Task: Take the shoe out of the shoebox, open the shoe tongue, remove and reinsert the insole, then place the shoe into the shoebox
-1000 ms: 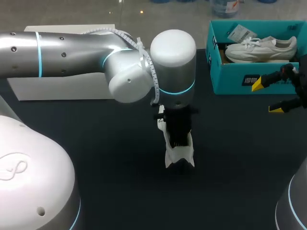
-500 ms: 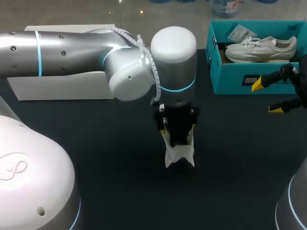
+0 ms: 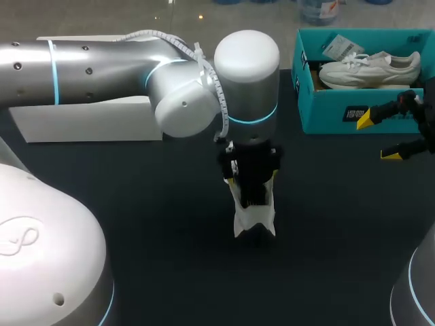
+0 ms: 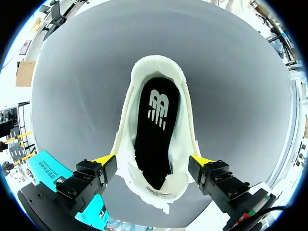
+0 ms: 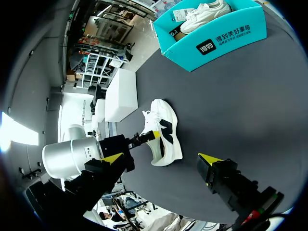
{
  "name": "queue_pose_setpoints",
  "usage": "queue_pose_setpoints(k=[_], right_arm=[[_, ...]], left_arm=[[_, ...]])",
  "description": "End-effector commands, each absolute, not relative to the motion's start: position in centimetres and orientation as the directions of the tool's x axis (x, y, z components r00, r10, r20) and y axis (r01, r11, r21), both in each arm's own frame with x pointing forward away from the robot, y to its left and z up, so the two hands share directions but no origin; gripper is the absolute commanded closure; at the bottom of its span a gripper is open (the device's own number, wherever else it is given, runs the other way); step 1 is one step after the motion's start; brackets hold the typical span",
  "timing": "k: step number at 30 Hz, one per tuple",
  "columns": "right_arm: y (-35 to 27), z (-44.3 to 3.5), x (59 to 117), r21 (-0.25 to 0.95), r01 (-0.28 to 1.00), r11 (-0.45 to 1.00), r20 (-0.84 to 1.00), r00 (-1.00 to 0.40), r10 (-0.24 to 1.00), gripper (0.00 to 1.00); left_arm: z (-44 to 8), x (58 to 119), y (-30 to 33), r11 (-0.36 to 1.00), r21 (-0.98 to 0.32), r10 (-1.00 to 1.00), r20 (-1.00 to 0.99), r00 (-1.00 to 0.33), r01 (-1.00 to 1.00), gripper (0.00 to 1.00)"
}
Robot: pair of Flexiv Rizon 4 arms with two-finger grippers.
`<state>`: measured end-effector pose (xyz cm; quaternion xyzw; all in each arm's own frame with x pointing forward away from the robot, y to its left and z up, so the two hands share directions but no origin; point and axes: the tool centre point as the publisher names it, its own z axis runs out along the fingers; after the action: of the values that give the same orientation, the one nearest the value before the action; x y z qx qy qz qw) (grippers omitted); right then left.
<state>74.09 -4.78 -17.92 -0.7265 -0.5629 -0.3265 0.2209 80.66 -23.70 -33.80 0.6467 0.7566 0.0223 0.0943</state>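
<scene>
Item 1. White box (image 3: 88, 122): flat, lying at the far left of the dark surface (image 3: 170, 265), partly behind the left arm (image 3: 122, 71).

Item 2. Left arm: comes in from the left and reaches to the middle of the surface, wrist pointing straight down.

Item 3. Left claw (image 4: 154, 160): directly over the shoe (image 4: 156, 139). Its yellow fingertips (image 4: 107, 159) stand apart, one on each side of the shoe's upper near the opening. Whether they press the sides cannot be told.

Item 4. Shoe: white, sole down on the middle of the surface, well apart from the shoebox (image 3: 326, 115). The wrist view looks straight down into its opening.

Item 5. Insole (image 4: 156, 130): black with a white mark, lying flat inside the shoe.

Item 6. Shoebox: teal, open-topped, at the far right of the surface.

Item 7. Second shoe (image 3: 370, 68): white, laced, sitting sole down inside the shoebox.

Item 8. Right claw (image 3: 378, 137): at the right edge, just in front of the shoebox, above the surface. Fingers spread wide, nothing held between them.
</scene>
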Motion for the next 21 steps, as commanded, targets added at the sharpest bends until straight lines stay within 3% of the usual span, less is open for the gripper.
queue_pose_setpoints(k=[1,16,18,19,20,21], right_arm=[[-4.7,-17.9,74.1,0.046,0.962,-0.270,0.721,0.155,0.676,0.00],[-4.7,-17.9,74.1,0.046,0.962,-0.270,0.721,0.155,0.676,0.00],[-4.7,-17.9,74.1,0.046,0.962,-0.270,0.721,0.155,0.676,0.00],[-4.7,-17.9,74.1,0.046,0.962,-0.270,0.721,0.155,0.676,0.00],[-4.7,-17.9,74.1,0.046,0.962,-0.270,0.721,0.155,0.676,0.00],[-4.7,-17.9,74.1,0.046,0.962,-0.270,0.721,0.155,0.676,0.00]], left_arm=[[-33.1,81.1,-23.9,0.162,0.157,0.983,-0.108,-0.146,0.974,0.00],[-30.1,83.8,-23.2,0.185,0.199,0.981,-0.102,-0.167,0.962,0.03],[-29.4,84.4,-22.8,0.191,0.206,0.980,-0.097,-0.174,0.960,0.15],[-29.1,84.7,-22.6,0.192,0.208,0.980,-0.094,-0.176,0.959,0.27],[-28.9,84.9,-22.4,0.194,0.212,0.980,-0.091,-0.178,0.958,0.55],[-28.7,85.1,-22.2,0.196,0.214,0.979,-0.090,-0.181,0.957,0.66]])
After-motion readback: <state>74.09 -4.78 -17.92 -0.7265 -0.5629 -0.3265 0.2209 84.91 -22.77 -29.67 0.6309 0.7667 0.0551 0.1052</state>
